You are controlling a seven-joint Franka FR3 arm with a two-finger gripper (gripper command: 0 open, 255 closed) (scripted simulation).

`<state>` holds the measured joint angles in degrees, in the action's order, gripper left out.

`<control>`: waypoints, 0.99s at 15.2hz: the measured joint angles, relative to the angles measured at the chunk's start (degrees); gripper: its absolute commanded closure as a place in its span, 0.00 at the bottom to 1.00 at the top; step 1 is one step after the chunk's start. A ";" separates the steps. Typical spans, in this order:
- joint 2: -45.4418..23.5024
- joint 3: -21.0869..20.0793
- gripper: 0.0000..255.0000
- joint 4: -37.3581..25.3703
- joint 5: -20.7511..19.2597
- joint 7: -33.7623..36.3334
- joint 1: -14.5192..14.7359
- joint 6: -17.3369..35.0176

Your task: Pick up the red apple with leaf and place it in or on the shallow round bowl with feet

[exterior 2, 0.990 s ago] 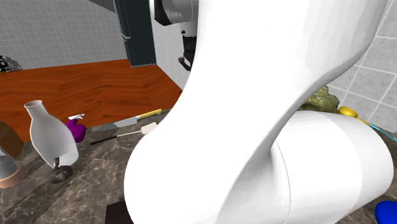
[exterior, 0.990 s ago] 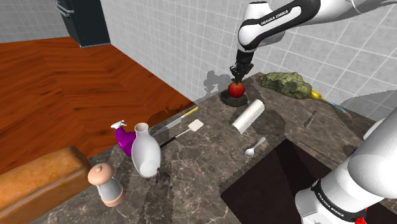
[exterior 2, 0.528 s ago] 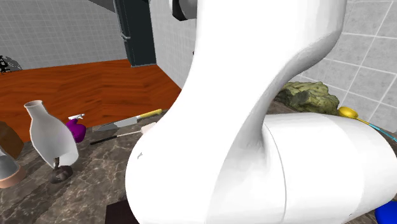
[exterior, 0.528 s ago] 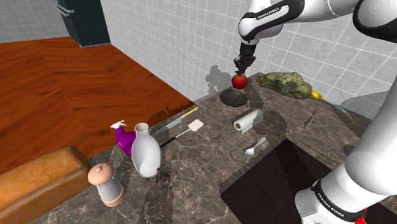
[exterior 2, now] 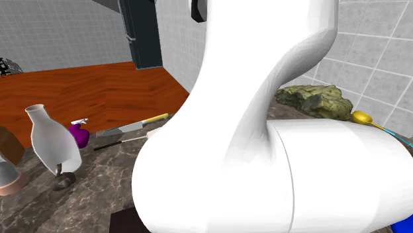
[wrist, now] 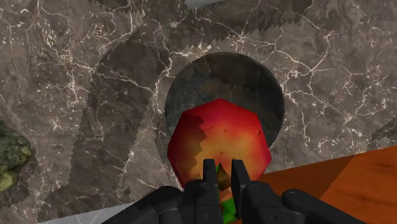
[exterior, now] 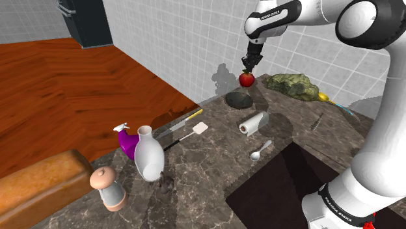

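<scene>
A red apple (exterior: 246, 79) with a green leaf hangs in the air above a dark shallow round bowl (exterior: 238, 99) near the counter's back edge by the tiled wall. My gripper (exterior: 248, 65) is shut on the apple's top, at the stem and leaf. In the wrist view the apple (wrist: 219, 143) sits just past the closed fingertips of the gripper (wrist: 221, 170), and the dark bowl (wrist: 222, 76) lies below it on the marble, partly covered by the apple. In the second exterior view the white arm (exterior 2: 265, 132) blocks the bowl and apple.
A paper roll (exterior: 252, 123) and a spoon (exterior: 259, 151) lie near the bowl, a mossy rock (exterior: 293, 85) beyond it. A knife (exterior: 179, 122), spatula (exterior: 189, 134), white vase (exterior: 148, 154) and purple spray bottle (exterior: 126, 140) occupy the counter's left. A dark sink (exterior: 280, 188) opens near the stand.
The gripper has risen with the apple, which sat on the dark bowl a second ago and now hangs above it. The paper roll has turned and shifted slightly.
</scene>
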<state>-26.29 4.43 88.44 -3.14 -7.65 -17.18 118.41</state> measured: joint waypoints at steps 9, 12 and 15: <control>-2.51 -0.04 1.00 3.33 -0.01 0.34 -0.05 5.82; -3.59 -0.05 1.00 4.14 -0.01 0.44 -0.09 7.72; -4.65 -0.06 1.00 4.87 0.01 0.49 -0.16 9.50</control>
<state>-30.94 4.37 93.31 -3.13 -7.16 -17.35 127.91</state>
